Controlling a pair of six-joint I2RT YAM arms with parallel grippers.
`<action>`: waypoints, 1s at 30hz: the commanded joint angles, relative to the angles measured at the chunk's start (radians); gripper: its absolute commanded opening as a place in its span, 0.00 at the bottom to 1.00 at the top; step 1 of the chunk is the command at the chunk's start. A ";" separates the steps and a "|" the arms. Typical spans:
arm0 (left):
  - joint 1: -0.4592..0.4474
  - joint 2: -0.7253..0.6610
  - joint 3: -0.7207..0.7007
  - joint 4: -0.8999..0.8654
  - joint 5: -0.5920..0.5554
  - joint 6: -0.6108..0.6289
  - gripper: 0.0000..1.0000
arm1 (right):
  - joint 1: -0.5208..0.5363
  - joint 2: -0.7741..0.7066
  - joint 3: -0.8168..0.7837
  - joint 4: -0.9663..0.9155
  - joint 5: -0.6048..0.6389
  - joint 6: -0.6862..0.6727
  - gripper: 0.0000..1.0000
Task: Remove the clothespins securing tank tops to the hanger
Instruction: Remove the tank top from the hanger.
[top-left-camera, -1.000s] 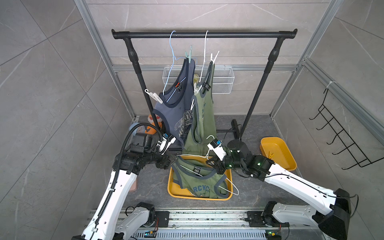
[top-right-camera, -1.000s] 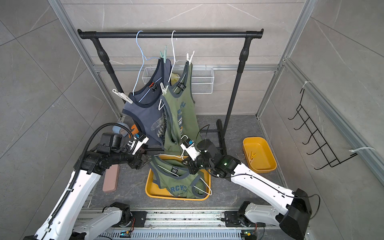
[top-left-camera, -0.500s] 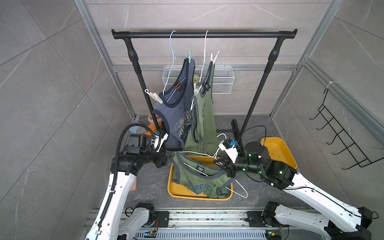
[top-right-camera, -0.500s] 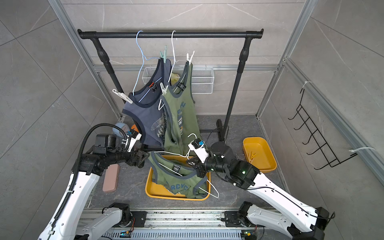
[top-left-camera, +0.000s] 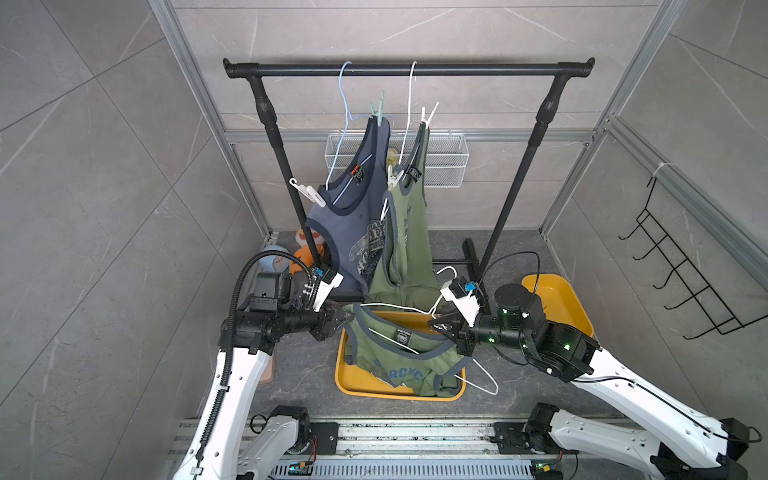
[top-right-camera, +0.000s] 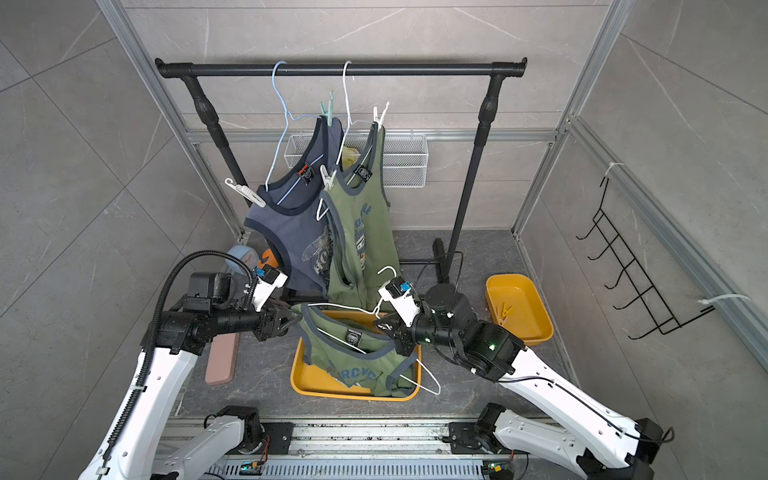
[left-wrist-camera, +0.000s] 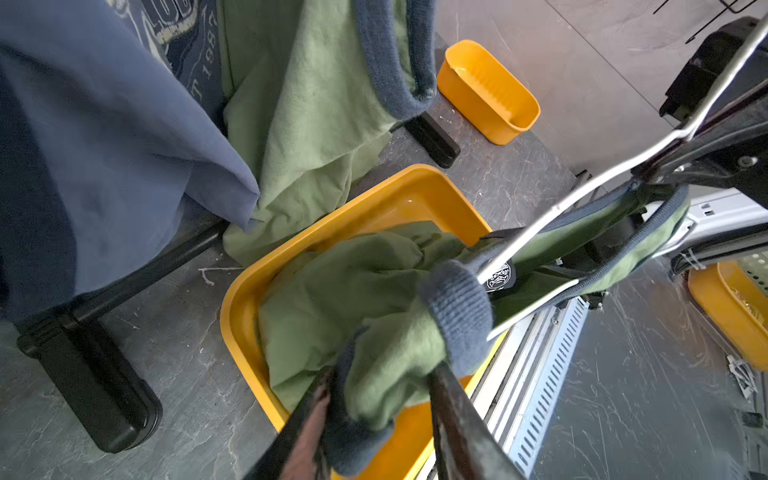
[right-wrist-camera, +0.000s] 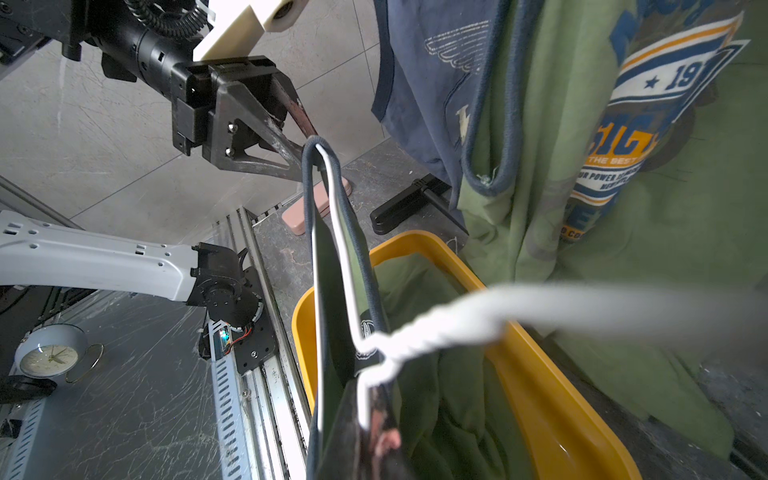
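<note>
- Hanging behind the yellow tray (top-left-camera: 345, 382), the navy top (top-left-camera: 353, 216) and one olive top (top-left-camera: 405, 249) carried four visible clothespins (top-left-camera: 307, 192), so most of the job looked undone.
- Above the tray, the second olive top (top-left-camera: 399, 353) showed no clip on its white hanger (right-wrist-camera: 436, 324).
- The left claw (top-left-camera: 348, 318) was still closing around one shoulder of that top; the right claw (top-left-camera: 436, 326) was clamped tight on the hanger.
- Right of the tray, a small bin (top-left-camera: 573, 307) held loose clips.

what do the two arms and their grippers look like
Both arms have white shell links and black joints. The left arm carries a ribbed black hose; the right arm has thin black cables and green lights. Each wrist bears a cream camera block with a blue plug. The left gripper and right gripper have black, triangular-framed fingers.
</note>
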 joint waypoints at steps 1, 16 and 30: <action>0.002 -0.004 -0.001 -0.012 0.076 0.018 0.16 | 0.007 -0.020 0.032 0.009 0.013 -0.019 0.00; 0.083 0.019 -0.004 0.103 -0.086 -0.153 0.04 | 0.007 -0.087 -0.062 0.010 0.098 -0.025 0.00; 0.083 -0.002 -0.029 0.101 0.018 -0.116 0.22 | 0.007 -0.087 -0.032 0.030 0.027 -0.013 0.00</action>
